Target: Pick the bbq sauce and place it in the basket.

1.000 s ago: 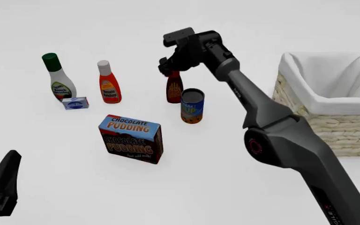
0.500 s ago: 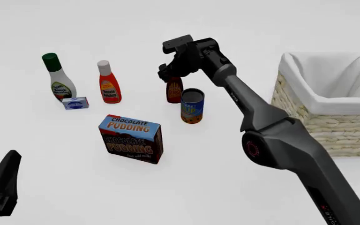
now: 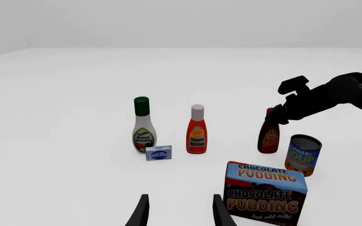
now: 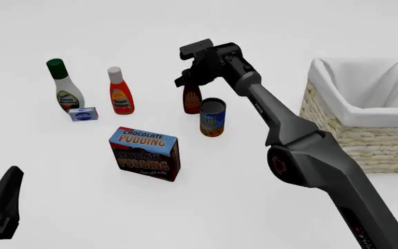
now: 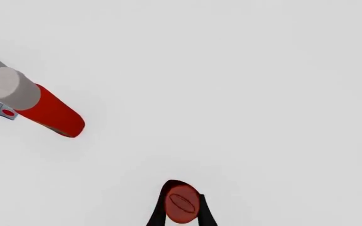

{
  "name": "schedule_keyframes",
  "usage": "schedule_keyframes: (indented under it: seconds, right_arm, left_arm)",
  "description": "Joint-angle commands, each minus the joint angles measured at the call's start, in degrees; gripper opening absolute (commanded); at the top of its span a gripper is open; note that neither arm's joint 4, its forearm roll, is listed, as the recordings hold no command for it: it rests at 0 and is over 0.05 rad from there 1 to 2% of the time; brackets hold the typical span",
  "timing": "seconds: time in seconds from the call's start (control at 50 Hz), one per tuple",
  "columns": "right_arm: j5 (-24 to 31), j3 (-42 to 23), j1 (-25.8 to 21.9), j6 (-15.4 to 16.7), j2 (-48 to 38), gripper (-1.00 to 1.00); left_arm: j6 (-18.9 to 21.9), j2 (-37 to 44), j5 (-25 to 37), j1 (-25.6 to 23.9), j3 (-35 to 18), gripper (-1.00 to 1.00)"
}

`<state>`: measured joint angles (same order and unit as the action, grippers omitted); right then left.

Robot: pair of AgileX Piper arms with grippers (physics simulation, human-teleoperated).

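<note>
Right end effector [image 5: 181, 213] clenched on bbq sauce [image 4: 192, 99] at cap, bottle upright on worktop far-centre, just left of can [image 4: 212, 117]. Lift straight up, clear can, then swing right to basket [image 4: 365, 136]; left end effector [image 3: 179, 212] released, idle

a blue-and-brown box [image 4: 145, 153] carries "chocolate pudding" on its top and again on its front, with "just add milk!" below in the left wrist view. the blue-and-orange can [image 3: 303, 155] reads "soup", the upper word only partly legible. labels on two of the three bottles read "ranch dressing" and "tomato ketchup".
</note>
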<state>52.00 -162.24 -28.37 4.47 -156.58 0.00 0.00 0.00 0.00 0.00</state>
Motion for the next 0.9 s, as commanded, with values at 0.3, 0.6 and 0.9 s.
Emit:
schedule_keyframes:
  seconds: [0.3,0.6,0.9]
  right_arm:
    - [-0.01,0.13,-0.19,-0.31,0.39,-1.00]
    - [1.06,0.14,-0.61,0.54,3.68,-1.00]
    - [1.34,0.13,-1.43,1.11,6.85,-1.00]
  left_arm:
    - [0.00,0.00,0.00,0.00,0.00,1.00]
    - [0.00,0.00,0.00,0.00,0.00,1.00]
    - [0.00,0.00,0.00,0.00,0.00,1.00]
